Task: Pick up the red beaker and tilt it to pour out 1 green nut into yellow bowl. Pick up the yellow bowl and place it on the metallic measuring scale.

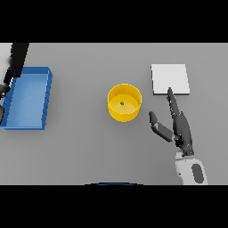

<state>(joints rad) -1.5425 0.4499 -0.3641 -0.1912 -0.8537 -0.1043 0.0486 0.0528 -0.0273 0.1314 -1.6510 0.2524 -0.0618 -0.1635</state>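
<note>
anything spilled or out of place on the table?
No spill: the green nut lies inside the upright yellow bowl. One oddity: no red beaker is in view. The scale is bare, with the right hand open beside the bowl.

A grey table [80, 151] fills the view. On its left side sits a blue rectangular bin [26, 99] with raised walls, its long side running away from the viewer and its near end reaching toward the left edge of the view.
</note>
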